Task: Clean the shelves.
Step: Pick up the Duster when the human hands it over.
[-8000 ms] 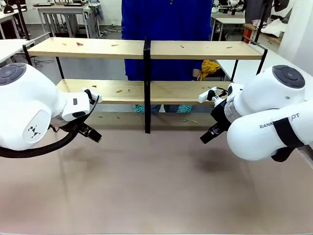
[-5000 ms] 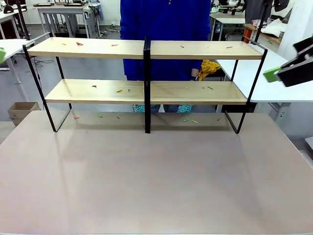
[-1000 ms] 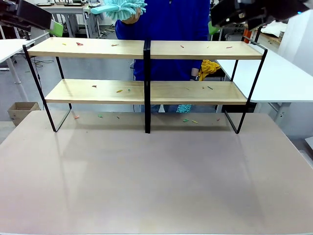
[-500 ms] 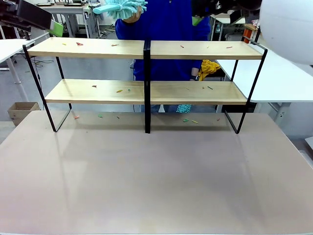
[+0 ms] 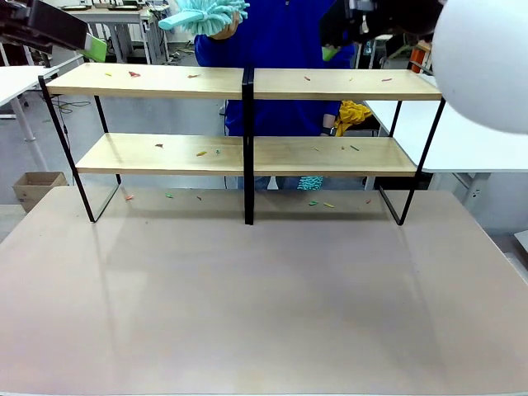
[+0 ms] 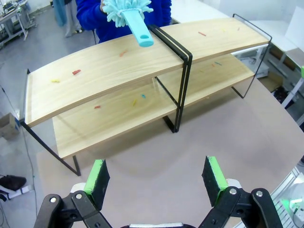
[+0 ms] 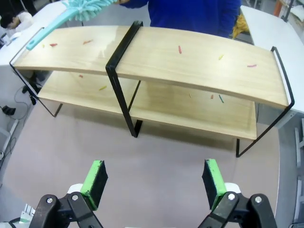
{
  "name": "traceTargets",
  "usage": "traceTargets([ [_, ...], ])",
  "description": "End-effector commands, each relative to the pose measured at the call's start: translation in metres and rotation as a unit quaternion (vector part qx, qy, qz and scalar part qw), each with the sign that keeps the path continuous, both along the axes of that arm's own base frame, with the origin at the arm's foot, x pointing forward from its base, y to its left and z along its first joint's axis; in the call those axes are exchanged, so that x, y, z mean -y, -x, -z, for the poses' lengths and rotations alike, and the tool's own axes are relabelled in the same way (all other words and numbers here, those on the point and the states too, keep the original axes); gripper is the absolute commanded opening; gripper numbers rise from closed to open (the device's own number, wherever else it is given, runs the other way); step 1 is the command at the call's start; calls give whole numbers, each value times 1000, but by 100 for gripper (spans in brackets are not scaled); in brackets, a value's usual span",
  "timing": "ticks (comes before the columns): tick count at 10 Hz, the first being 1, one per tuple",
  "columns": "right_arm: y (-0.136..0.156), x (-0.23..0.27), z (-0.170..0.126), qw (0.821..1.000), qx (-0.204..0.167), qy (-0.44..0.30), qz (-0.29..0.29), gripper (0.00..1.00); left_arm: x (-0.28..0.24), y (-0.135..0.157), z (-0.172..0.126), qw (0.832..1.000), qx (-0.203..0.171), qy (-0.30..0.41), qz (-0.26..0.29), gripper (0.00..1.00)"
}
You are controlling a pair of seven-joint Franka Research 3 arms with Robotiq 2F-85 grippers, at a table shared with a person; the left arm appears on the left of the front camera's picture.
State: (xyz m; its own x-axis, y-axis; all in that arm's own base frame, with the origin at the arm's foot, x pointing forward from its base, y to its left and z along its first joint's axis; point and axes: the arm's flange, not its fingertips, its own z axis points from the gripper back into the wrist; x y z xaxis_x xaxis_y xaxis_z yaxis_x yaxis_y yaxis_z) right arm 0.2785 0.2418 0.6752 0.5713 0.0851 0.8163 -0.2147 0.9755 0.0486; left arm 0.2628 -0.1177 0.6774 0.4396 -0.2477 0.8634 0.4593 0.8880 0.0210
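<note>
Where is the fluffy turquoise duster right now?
In the front view, the duster is in the person's hand, held above the top board of the shelves, just left of the central post.

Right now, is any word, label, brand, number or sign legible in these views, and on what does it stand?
None can be read.
The shelves, teal duster, tabletop, left gripper and right gripper bear no visible print.
The cardboard box on the floor is too small to tell.
</note>
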Motion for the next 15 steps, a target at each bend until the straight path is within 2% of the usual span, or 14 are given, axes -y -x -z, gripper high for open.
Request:
traceTargets([
  [1, 30, 5, 10, 1000, 12, -4, 11, 100, 0, 0, 1, 1000, 6, 1, 3, 100],
  [5, 55, 13, 22, 1000, 19, -9, -3, 100, 0, 0, 1, 1000, 6, 1, 3, 100],
  [11, 60, 18, 28, 999, 21, -17, -27, 100, 0, 0, 1, 1000, 6, 1, 3, 100],
  [12, 56, 13, 23, 1000, 16, -3, -8, 100, 0, 0, 1, 1000, 6, 1, 3, 100],
  [15, 56, 13, 23, 1000, 16, -3, -8, 100, 0, 0, 1, 1000, 6, 1, 3, 100],
])
